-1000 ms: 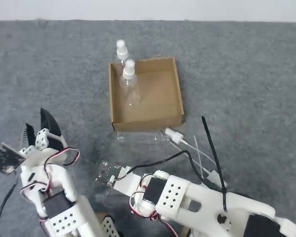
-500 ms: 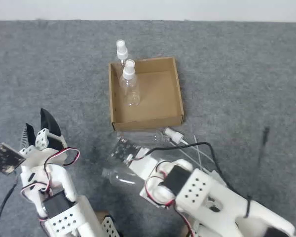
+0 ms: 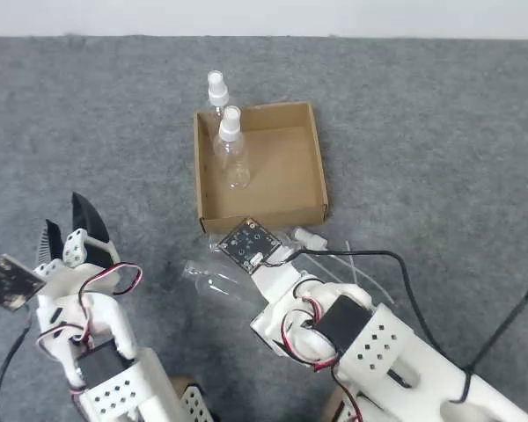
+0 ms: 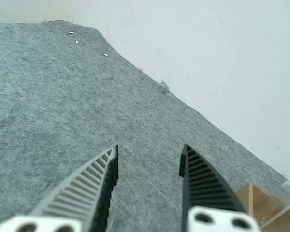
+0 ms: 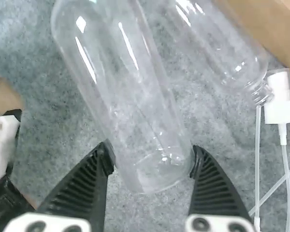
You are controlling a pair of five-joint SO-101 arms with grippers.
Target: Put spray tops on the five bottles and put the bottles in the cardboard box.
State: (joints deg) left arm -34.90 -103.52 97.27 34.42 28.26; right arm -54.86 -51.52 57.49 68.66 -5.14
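While my left pincer (image 4: 147,151) hangs spread over the bare grey surface (image 4: 48,96) at the near left with nothing between its fingers, my right pincer (image 5: 151,150) is pressed against both sides of a clear bottle (image 5: 121,92), pinching it close to its base. That bottle is held on its side just near of the cardboard box (image 3: 319,158), off its near-left corner. A second bottle (image 5: 217,43), also on its side and uncapped, lies beside it, close along the box's near wall. A loose spray top (image 5: 281,104) rests just off that second bottle's open neck, its thin tube trailing nearward. One capped bottle (image 3: 231,149) stands inside the box by the left wall. Another capped bottle (image 3: 216,90) stands in the far-left corner.
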